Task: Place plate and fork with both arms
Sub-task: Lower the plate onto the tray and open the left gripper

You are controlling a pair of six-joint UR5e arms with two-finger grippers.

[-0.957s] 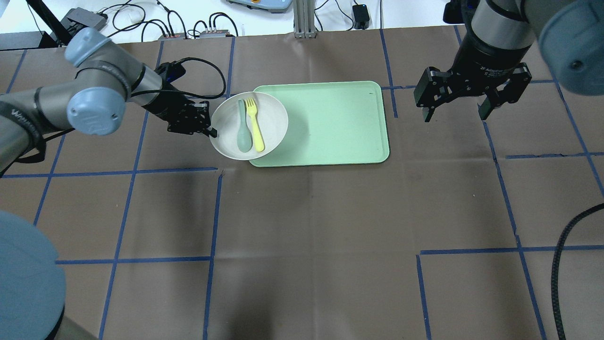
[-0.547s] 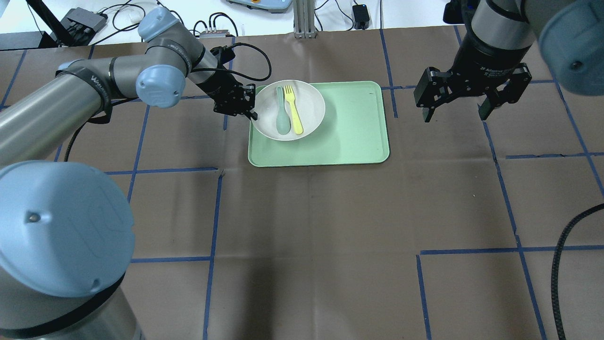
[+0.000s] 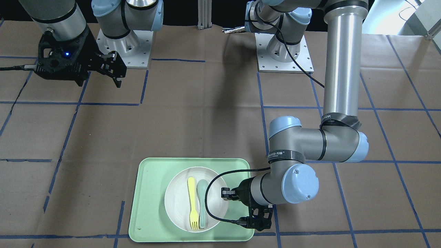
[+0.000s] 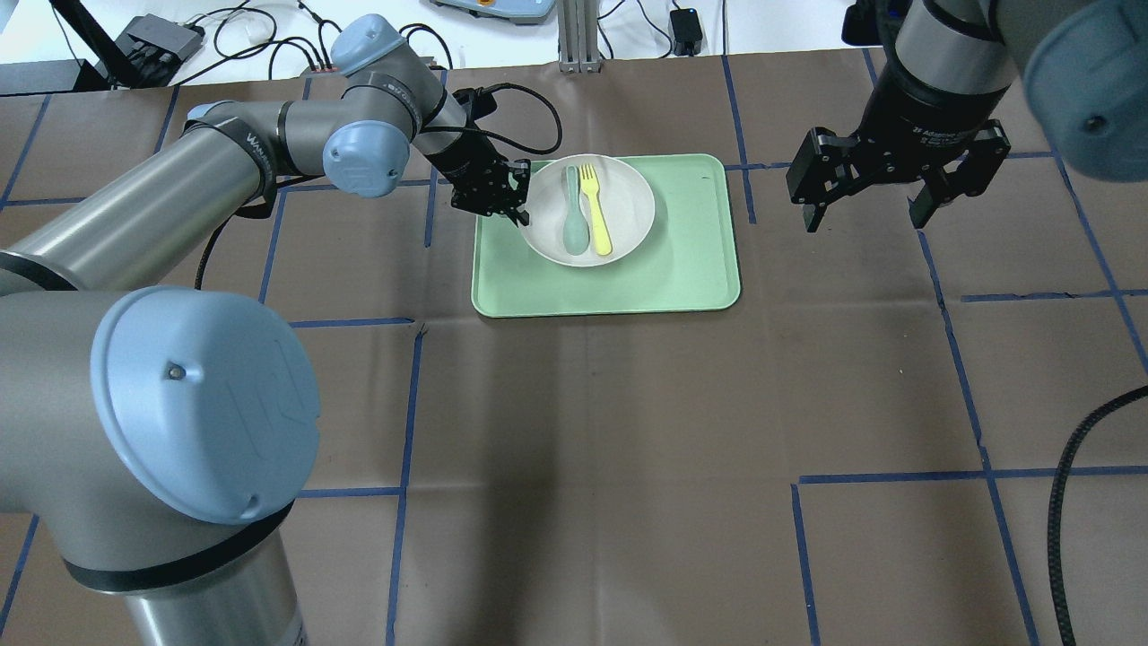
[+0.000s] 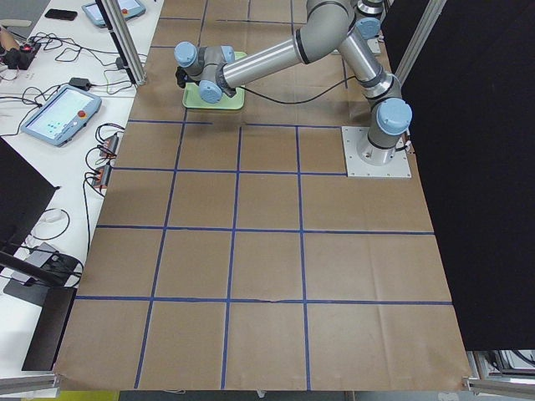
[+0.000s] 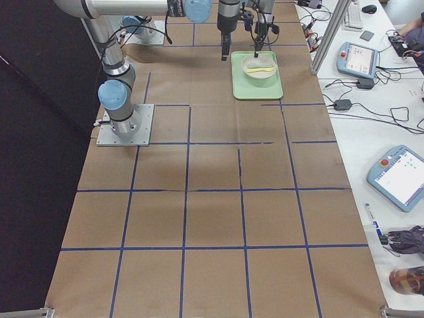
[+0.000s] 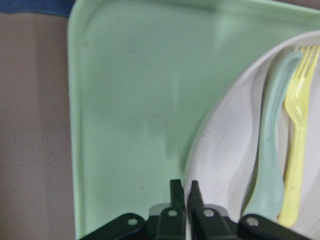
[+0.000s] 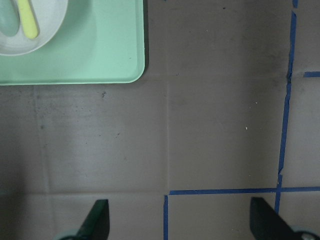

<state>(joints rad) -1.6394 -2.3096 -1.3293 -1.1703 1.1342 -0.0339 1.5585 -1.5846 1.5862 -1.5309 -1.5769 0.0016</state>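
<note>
The left end effector (image 4: pixel 520 215), black and angular, was closed on the plate (image 4: pixel 632 205); in the left wrist view its two slim fingers stood almost together, pinching the raised rim on the side facing the left arm; the plate was round, shallow and off-white, with a faintly speckled matte face; it sat over the far-left part of the tray (image 4: pixel 682 260), its rim reaching the tray's far edge; whether it rested on the tray or hung just above it could not be told, though a soft shadow lay on the tray beside it.

Inside the plate the fork (image 4: pixel 595 208) lay flat, a slim pale-yellow plastic piece with short tines pointing away from the robot; just beside it, on the side nearer the left end effector, lay the spoon (image 4: pixel 574 220), grey-green, smooth, with a rounded bowl towards the robot; the two handles ran nearly parallel.

The tray was a rectangular mint-green slab with rounded corners and a low lip, dull rather than glossy; it lay on the worktop (image 4: pixel 583 431), which was covered in creased brown paper crossed by a grid of blue tape.

The right end effector (image 4: pixel 865 215) hung above bare paper to the right of the tray, well apart from it, its black fingers spread wide and holding nothing; a blue light showed on its body in the front-facing view.
</note>
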